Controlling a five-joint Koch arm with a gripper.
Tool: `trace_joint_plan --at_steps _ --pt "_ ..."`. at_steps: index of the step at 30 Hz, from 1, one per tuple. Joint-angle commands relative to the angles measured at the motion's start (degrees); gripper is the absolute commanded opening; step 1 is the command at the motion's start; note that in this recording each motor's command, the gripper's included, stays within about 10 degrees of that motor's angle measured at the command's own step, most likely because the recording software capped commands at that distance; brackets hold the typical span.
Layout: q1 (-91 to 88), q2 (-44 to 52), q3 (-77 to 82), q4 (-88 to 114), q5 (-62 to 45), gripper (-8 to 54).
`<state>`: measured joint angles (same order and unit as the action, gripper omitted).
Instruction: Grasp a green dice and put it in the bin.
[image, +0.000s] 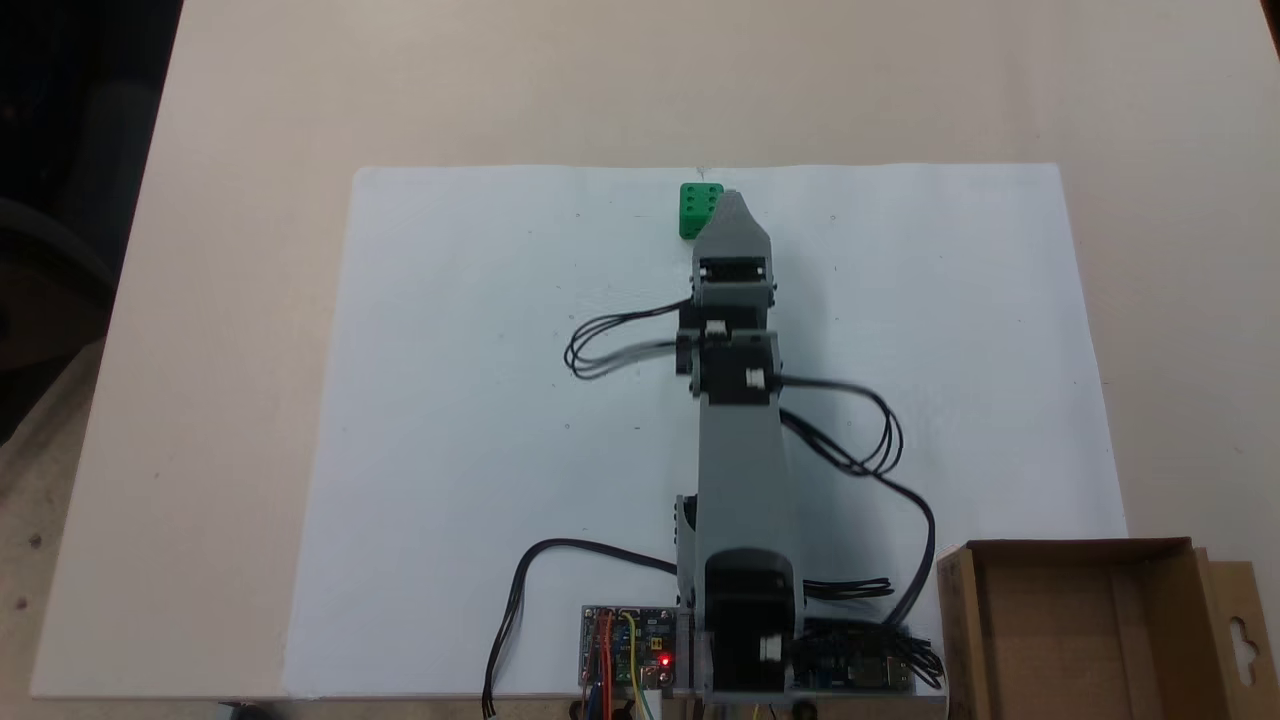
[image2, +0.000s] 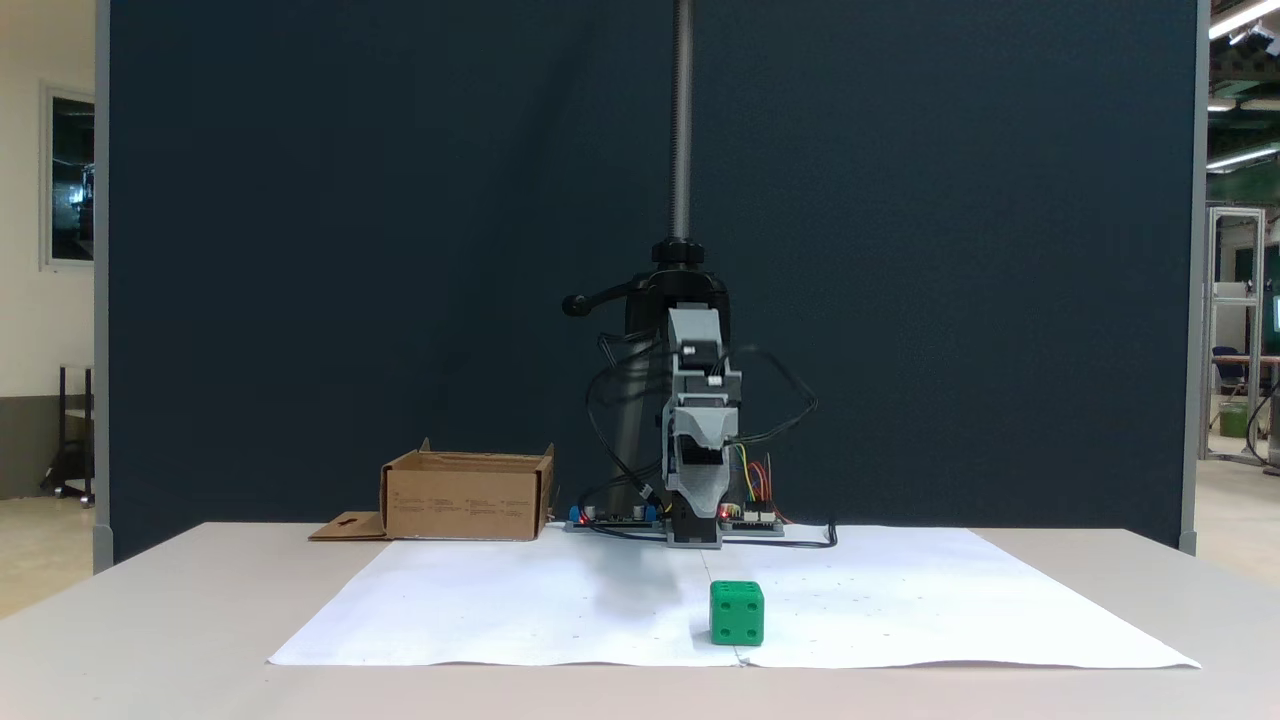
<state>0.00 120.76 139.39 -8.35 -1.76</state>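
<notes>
The small bright green rounded dice (image2: 737, 612) sits on white paper near its far edge, under the grey jaws (image: 730, 205), whose opening I cannot tell; a misaligned descent could knock it off.

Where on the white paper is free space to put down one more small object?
The white paper is bare left of the arm, and right of it above the bin. It is crowded by the green dice and the circuit boards.
</notes>
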Motion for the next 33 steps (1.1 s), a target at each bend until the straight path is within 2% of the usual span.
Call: trace_joint_plan --at_steps 1,5,9,14,27,33 --pt "1.1 -0.6 -5.5 9.3 -2.2 40.2" --pt "1.3 -4.3 -12.5 20.5 -2.2 40.3" --pt "0.7 -16.7 -29.5 35.8 -2.1 41.7" --pt "-1.0 -25.9 -40.9 49.1 -2.0 41.7" --pt "-3.3 -46.2 -67.2 66.8 5.4 41.7" --pt "-3.6 -52.6 -78.0 71.2 7.2 41.5"
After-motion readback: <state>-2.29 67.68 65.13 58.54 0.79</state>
